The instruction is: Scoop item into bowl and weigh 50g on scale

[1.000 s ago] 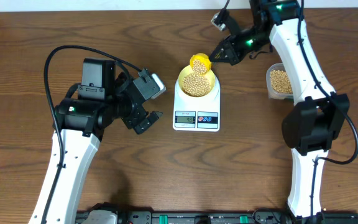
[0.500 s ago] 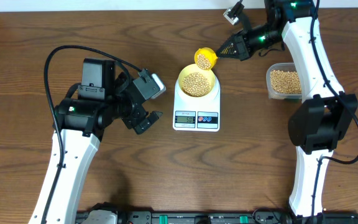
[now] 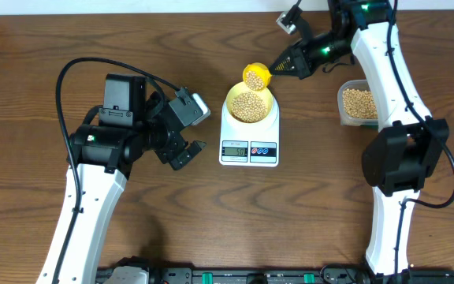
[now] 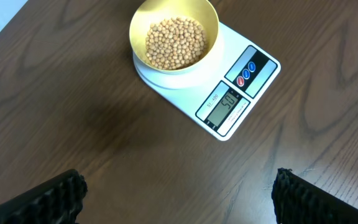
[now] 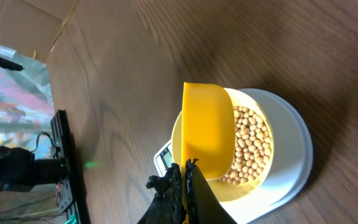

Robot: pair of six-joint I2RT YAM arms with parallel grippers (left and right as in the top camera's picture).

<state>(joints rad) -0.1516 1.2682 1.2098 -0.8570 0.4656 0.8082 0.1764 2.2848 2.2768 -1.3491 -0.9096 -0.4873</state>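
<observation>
Tan beans (image 4: pixel 174 42) fill the bowl (image 4: pixel 139 22) sitting on the scale (image 4: pixel 232 43). Right gripper (image 3: pixel 278 68) is pinched on the scoop (image 3: pixel 256 76) handle, holding it tilted above the scale's back edge. Left gripper (image 4: pixel 179 199) hangs left of the scale, fingers spread wide. More beans sit in a tub (image 3: pixel 356 103) right of the scale.

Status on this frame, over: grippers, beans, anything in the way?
Right gripper shut on yellow scoop, tipped over bowl. Left gripper open, apart from scale. Soybeans in bowl on scale, display looks like 50. Nothing blocking.
</observation>
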